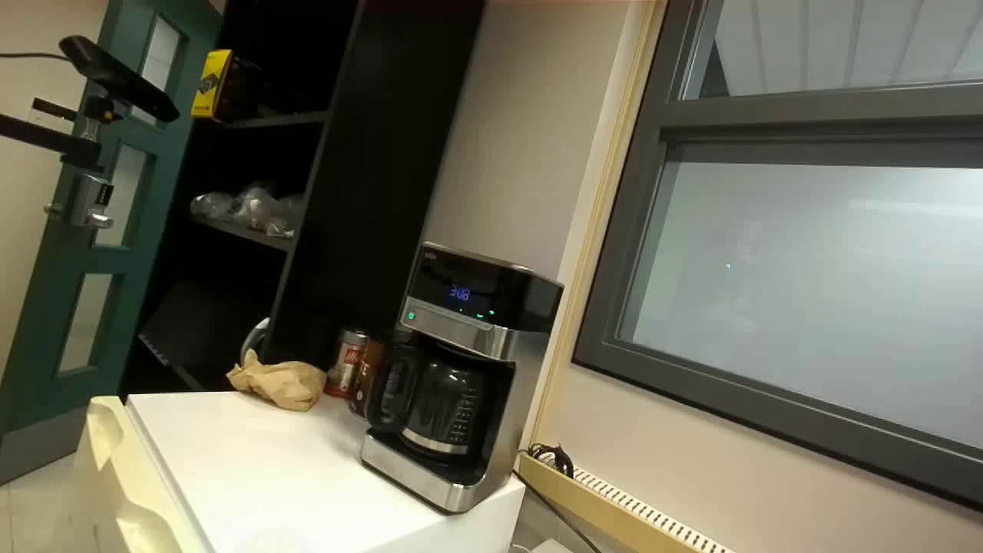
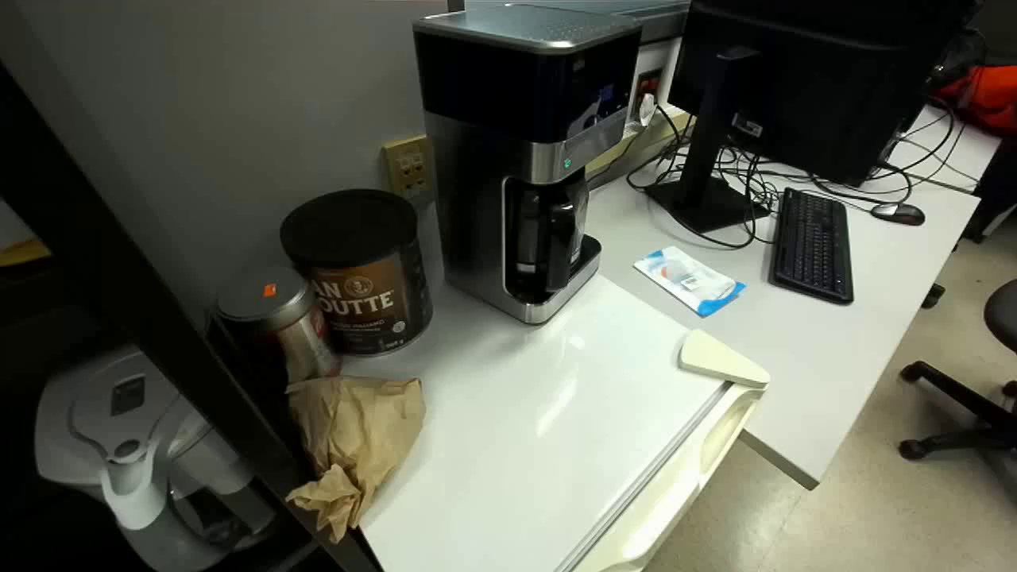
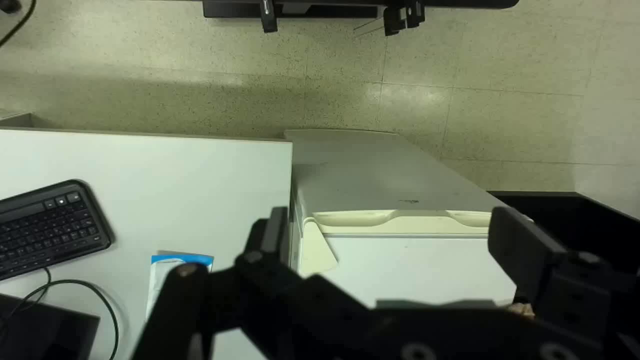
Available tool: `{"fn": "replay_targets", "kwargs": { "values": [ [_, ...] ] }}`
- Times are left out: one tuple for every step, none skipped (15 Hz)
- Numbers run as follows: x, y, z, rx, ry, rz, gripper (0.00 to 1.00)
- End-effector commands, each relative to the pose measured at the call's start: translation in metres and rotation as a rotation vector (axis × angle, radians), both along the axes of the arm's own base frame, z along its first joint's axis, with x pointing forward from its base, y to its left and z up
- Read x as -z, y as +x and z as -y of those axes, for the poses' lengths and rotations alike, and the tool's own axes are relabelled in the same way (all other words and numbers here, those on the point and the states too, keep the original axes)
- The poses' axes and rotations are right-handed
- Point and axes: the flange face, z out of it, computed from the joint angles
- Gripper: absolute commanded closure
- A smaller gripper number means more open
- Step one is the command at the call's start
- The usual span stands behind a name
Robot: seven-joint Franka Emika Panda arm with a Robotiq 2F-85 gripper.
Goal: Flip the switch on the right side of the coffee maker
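Along one side edge of a white desk (image 2: pixel 794 357) stands a white unit (image 2: pixel 508 445). Toward the desk's wall edge rises a black monitor (image 2: pixel 794 91); on the unit, near the desk's wall-side corner, stands the coffee maker (image 2: pixel 524 163), display lit. A keyboard (image 2: pixel 812 246) lies nearer the front edge. Wrist view: the gripper (image 3: pixel 392 227) has its fingers spread wide. A packet (image 2: pixel 690 280) lies near the side edge.

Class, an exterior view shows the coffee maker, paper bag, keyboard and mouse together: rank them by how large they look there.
Largest to smallest:
Coffee maker
Paper bag
Keyboard, farther off than the bag
Mouse
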Motion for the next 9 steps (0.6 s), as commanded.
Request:
{"fn": "replay_targets", "kwargs": {
  "values": [
    [-0.0011, 0.0002, 0.0002, 0.000, 0.000, 0.000, 0.00],
    [-0.0012, 0.0002, 0.0002, 0.000, 0.000, 0.000, 0.00],
    [-0.0012, 0.0002, 0.0002, 0.000, 0.000, 0.001, 0.00],
    [-0.0012, 0.0002, 0.0002, 0.000, 0.000, 0.001, 0.00],
    [-0.0012, 0.0002, 0.0002, 0.000, 0.000, 0.001, 0.00],
    [-0.0012, 0.0002, 0.0002, 0.000, 0.000, 0.001, 0.00],
    [-0.0012, 0.0002, 0.0002, 0.000, 0.000, 0.001, 0.00],
    [-0.0012, 0.0002, 0.0002, 0.000, 0.000, 0.001, 0.00],
    [-0.0007, 0.0022, 0.0003, 0.003, -0.002, 0.004, 0.00]
  ]
}}
